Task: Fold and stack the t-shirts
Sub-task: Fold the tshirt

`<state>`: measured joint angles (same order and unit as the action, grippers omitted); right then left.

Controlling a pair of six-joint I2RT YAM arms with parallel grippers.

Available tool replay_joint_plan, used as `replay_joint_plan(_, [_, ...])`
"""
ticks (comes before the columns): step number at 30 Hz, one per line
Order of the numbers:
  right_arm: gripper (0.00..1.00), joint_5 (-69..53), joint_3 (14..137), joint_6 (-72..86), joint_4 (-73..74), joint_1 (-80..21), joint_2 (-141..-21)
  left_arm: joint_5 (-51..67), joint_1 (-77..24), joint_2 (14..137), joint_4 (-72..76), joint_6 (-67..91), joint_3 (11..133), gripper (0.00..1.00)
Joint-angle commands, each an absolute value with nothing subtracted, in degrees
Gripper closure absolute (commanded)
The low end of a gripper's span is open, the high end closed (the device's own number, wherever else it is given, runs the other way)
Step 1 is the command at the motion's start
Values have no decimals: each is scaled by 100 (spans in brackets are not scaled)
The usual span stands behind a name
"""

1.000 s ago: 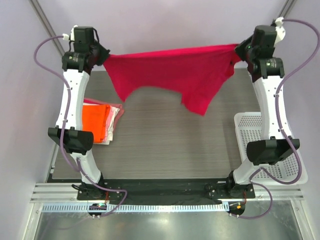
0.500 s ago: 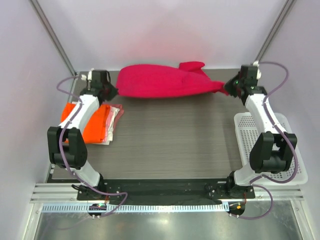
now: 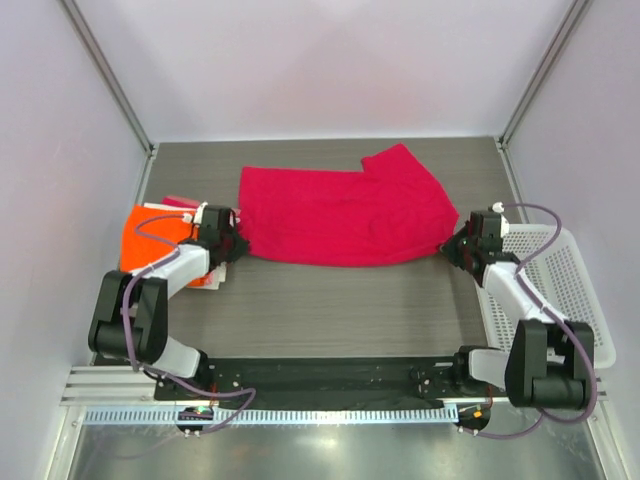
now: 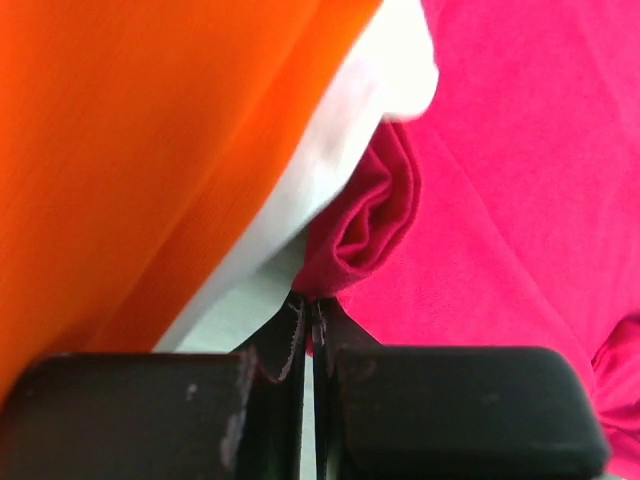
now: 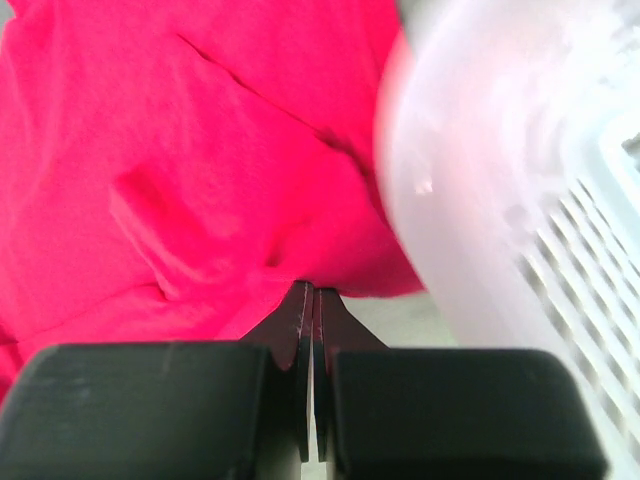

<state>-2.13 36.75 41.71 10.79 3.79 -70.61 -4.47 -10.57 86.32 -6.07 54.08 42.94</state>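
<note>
The crimson-red t-shirt [image 3: 345, 213] lies spread flat across the back middle of the table, one sleeve pointing to the back. My left gripper [image 3: 236, 243] is shut on its near left corner [image 4: 365, 225], low at the table. My right gripper [image 3: 452, 245] is shut on its near right corner [image 5: 300, 255]. A folded orange t-shirt [image 3: 160, 232] sits on a pale pink/white one [image 3: 222, 272] at the left, right beside the left gripper; the left wrist view shows the orange cloth [image 4: 130, 150] and white cloth [image 4: 330, 170] close up.
A white lattice basket [image 3: 560, 290] stands at the right edge, against the right arm; its rim [image 5: 470, 200] fills the right side of the right wrist view. Grey walls and metal posts close in the table at the back and sides.
Both arms have swung the red t-shirt down from hanging stretched in the air, laid it on the table and drawn its near edge toward the front. The grips stayed shut.
</note>
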Motion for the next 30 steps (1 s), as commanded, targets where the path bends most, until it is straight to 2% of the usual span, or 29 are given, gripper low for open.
replay_joint_plan(1, [99,174,3227,4096,729,404,-6418,-597,-1081,8122,-237,5510,3939,100])
replay_joint_plan(13, [97,808,2285,4403,1914,404,-4353,-1266,-1362,6181,-844,5713,2690,98])
replay_joint_plan(17, [88,809,2250,4368,2310,396,-3817,-1152,-1406,5697,-958,5704,2365,88])
replay_joint_plan(19, [70,695,2259,4325,2434,404,-3578,-994,-1415,5485,-1150,5722,2320,77])
replay_joint_plan(20, [61,660,2267,4289,2513,404,-3325,-941,-1415,5267,-1238,5722,2329,58])
replay_joint_plan(21, [49,598,2302,4246,2540,404,-3235,-897,-1415,5152,-1335,5722,2364,50])
replay_joint_plan(23, [43,563,2513,4097,2645,404,-3120,-818,-1424,4836,-1721,5634,2583,39])
replay_joint_plan(24, [42,493,2618,4000,2646,404,-3146,-774,-1424,4738,-1836,5555,2671,27])
replay_joint_plan(25, [41,449,2880,3921,2646,404,-3225,-660,-1424,4633,-2002,5389,2915,26])
replay_joint_plan(26, [41,266,3022,3816,2593,404,-3330,-607,-1424,4571,-2056,5283,3057,16])
replay_joint_plan(27, [41,185,3171,3632,2549,404,-3514,-580,-1424,4501,-2118,5160,3198,1])
replay_joint_plan(30, [41,-173,3892,3263,2426,404,-4462,-572,-1424,4648,-2294,4773,3909,1])
